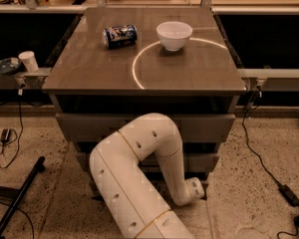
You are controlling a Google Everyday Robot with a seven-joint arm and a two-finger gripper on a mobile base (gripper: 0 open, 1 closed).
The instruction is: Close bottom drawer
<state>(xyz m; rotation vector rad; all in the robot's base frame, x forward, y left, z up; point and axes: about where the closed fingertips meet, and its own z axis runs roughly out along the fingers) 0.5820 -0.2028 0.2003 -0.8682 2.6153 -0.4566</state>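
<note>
The grey-brown cabinet [139, 73] has three drawer fronts stacked below its top. The bottom drawer [152, 182] is the lowest one, close to the floor, and my white arm [134, 178] hides most of it. Only a dark strip of its front shows between the arm links, and I cannot tell how far out it stands. My gripper [198, 189] is down at the right part of the bottom drawer front, near the floor, with the wrist pointing right.
A blue can [119, 35] lies on its side and a white bowl [174, 35] stands on the cabinet top. A black tripod leg [17, 198] crosses the floor at left. Cables [269, 168] run over the floor at right. A white cup [28, 61] stands on the left ledge.
</note>
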